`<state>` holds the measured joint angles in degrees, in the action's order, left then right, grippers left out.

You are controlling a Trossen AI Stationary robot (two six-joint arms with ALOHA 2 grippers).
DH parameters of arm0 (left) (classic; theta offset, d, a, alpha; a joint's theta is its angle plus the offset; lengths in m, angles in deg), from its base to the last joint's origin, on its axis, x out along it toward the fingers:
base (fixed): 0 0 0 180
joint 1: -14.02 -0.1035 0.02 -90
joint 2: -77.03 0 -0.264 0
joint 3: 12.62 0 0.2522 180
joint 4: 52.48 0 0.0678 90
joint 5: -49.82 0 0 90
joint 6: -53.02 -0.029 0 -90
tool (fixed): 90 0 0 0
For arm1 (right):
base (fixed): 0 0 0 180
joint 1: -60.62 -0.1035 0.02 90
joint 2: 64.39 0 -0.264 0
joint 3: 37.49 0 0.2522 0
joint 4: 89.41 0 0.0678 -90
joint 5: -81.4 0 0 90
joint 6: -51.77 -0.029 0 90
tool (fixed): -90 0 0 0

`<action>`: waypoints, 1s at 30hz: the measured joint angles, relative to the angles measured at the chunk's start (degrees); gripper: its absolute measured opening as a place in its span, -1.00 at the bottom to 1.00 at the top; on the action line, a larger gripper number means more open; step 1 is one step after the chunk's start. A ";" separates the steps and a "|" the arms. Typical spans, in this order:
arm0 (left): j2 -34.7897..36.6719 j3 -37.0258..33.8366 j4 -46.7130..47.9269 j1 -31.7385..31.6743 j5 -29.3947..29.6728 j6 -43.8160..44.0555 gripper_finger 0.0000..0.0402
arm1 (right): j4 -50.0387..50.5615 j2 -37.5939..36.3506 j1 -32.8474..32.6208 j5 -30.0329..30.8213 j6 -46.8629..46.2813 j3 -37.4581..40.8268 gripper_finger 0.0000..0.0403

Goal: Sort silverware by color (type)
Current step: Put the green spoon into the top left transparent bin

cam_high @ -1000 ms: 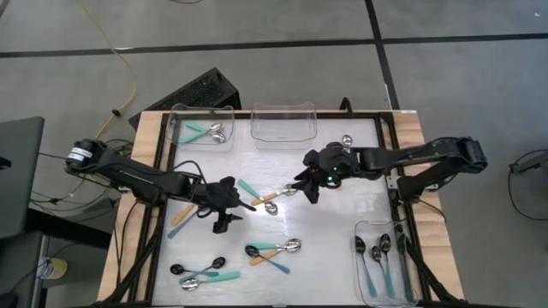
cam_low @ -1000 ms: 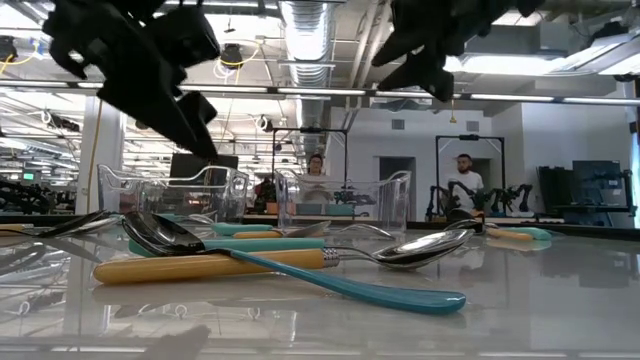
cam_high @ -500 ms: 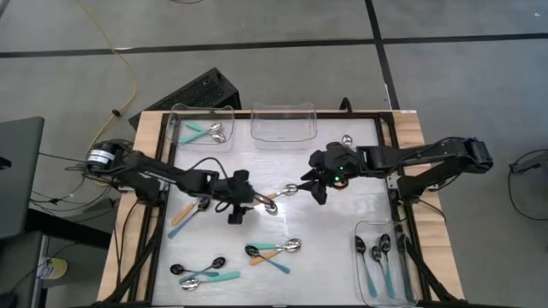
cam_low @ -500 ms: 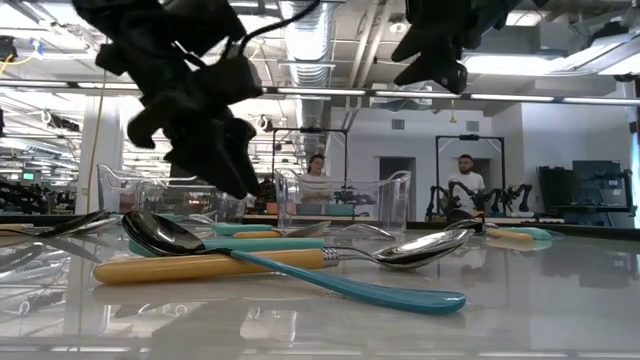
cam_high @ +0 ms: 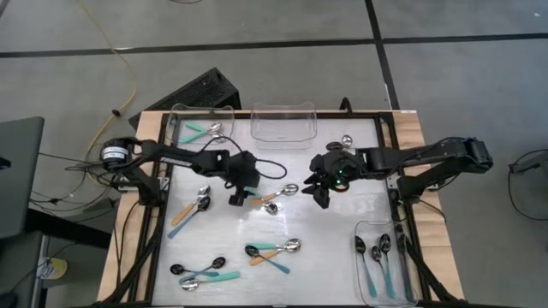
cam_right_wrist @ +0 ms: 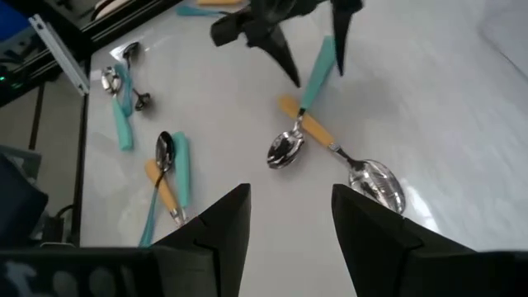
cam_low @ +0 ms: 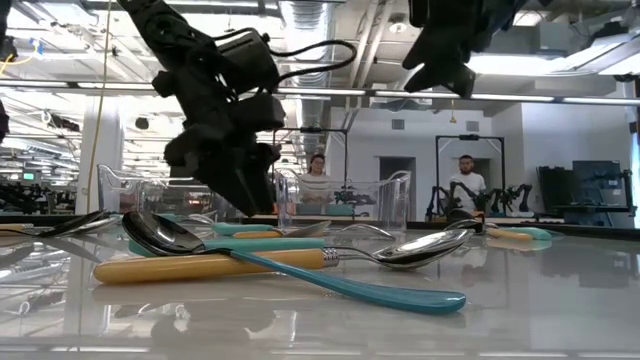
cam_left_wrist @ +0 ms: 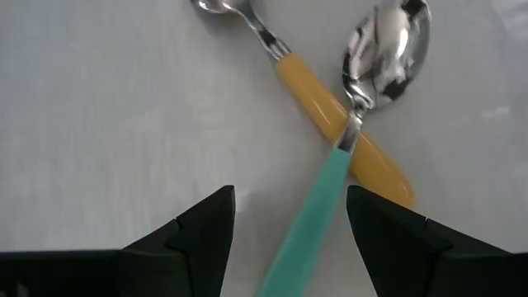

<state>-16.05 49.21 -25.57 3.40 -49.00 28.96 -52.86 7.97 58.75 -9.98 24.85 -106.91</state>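
1. Where the two arms meet mid-bench, a teal-handled spoon (cam_left_wrist: 375,91) lies crossed over an orange-handled spoon (cam_left_wrist: 330,107); both have silver bowls and both rest flat, held by nothing.
2. Other silverware is scattered: an orange and a teal one near the left edge (cam_high: 190,210), a crossed trio near the front middle (cam_high: 272,251), a few more at the front left (cam_high: 201,271).
3. Already sorted, judging by how they lie: teal handles with silver bowls in the back-left bin (cam_high: 203,128), teal handles with black bowls in the front-right bin (cam_high: 382,261). Back-middle bin (cam_high: 283,122) holds nothing I can see. One loose spoon (cam_high: 348,141) lies near the back right.
4. Left gripper (cam_high: 237,197) hovers directly over the crossed pair, jaws released with the teal handle showing between the fingertips in its wrist view; not yet gripping.
5. Right gripper (cam_high: 320,192) hangs just beside the pair on the other side, jaws parted and empty.
6. Step in hand, my read: the left arm is lining up a pick on the teal spoon.
7. Next move calls for lowering straight down, closing across the thin handle, and lifting without dragging the orange one underneath.
8. Risk: the handle is thin and flat on a slick bench, so it could slip out or skate away.
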 joint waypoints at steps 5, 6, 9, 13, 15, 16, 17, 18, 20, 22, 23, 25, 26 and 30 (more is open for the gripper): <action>-0.99 0.14 2.48 0.09 0.00 -4.42 0.09 | 0.21 -0.02 0.02 0.00 -0.02 0.00 -0.04; -1.64 0.13 2.75 0.09 -0.03 -4.79 0.09 | 0.21 -0.04 -0.01 0.00 -0.02 0.00 -0.04; -3.64 0.17 3.52 0.09 -0.34 -5.86 0.09 | 0.16 -0.05 0.00 0.00 -0.55 0.00 -0.04; -5.18 0.32 3.47 0.23 -0.47 -6.73 0.07 | 0.14 -0.07 0.04 0.04 -1.99 0.00 -0.04; -5.21 0.32 3.51 0.24 -0.42 -6.34 0.00 | 0.07 -0.07 0.03 0.07 -2.04 0.00 -0.04; -5.17 0.31 3.58 0.24 -0.23 -6.42 -0.06 | -0.11 -0.07 0.04 0.07 -2.13 0.00 -0.04; -4.98 0.27 3.67 0.24 0.11 -6.68 -0.14 | -0.29 -0.07 0.05 0.09 -2.17 0.00 -0.04; -4.86 0.27 3.72 0.23 0.80 -6.88 -0.23 | -0.38 -0.07 0.11 0.09 -2.41 0.00 -0.04; -4.84 0.29 4.18 0.05 1.56 -6.95 -0.44 | -0.92 -0.07 0.15 0.13 -3.03 0.00 -0.04; -4.45 1.12 5.62 -0.32 1.67 -6.84 -0.69 | -1.27 -0.07 0.13 0.17 -3.10 0.00 -0.04; -4.26 1.74 6.83 -0.51 1.73 -6.78 -0.80 | -1.41 -0.07 0.14 0.30 -3.13 0.00 -0.04; -3.31 3.55 10.97 -0.89 2.55 -6.35 -0.83 | -1.53 -0.07 0.13 1.19 -3.59 0.00 -0.04; -2.52 4.84 13.33 -1.00 3.41 -6.27 -0.83 | -1.52 -0.07 0.13 1.46 -3.78 0.00 -0.04; 3.47 9.73 19.71 -1.90 6.35 -7.35 -0.83 | -1.76 -0.07 0.13 1.53 -4.28 0.00 -0.04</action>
<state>-12.58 58.94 -5.86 1.50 -42.65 21.61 -54.62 7.90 58.88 -8.45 20.57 -106.91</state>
